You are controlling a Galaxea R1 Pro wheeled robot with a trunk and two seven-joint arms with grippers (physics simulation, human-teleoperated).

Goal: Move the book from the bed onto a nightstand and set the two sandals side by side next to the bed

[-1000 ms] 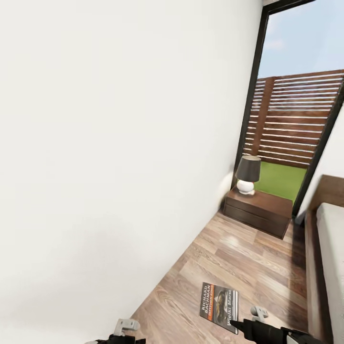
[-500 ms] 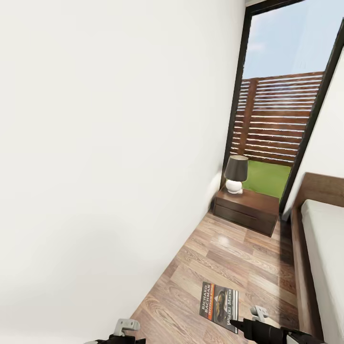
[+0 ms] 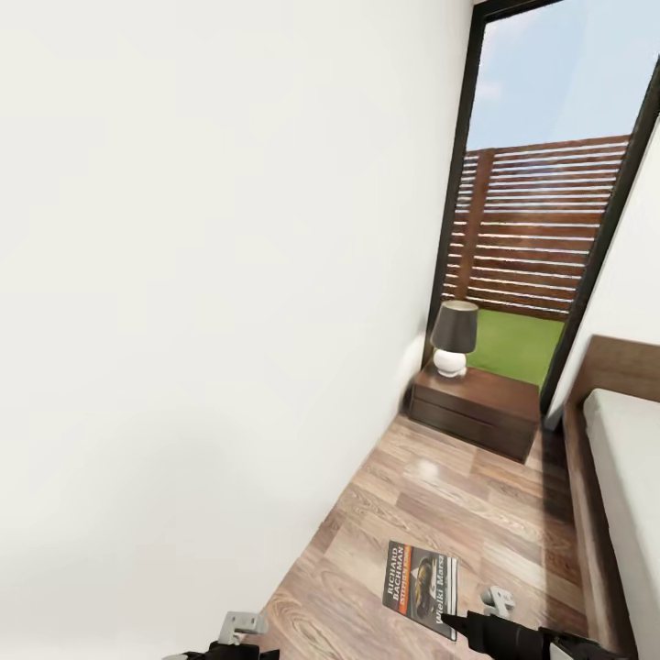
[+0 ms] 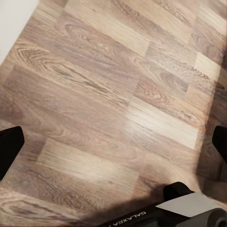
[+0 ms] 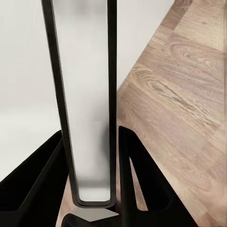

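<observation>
Camera shifted; book (image 3: 421, 577) reads "RICHARD BACHMAN"

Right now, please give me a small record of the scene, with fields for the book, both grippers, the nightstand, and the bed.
book: held edge-on between the right fingers, above the floor
right gripper: shut on the book
left gripper: open, empty, over the wood floor
nightstand: ahead by the window, carries a lamp
bed: along the right side
</observation>
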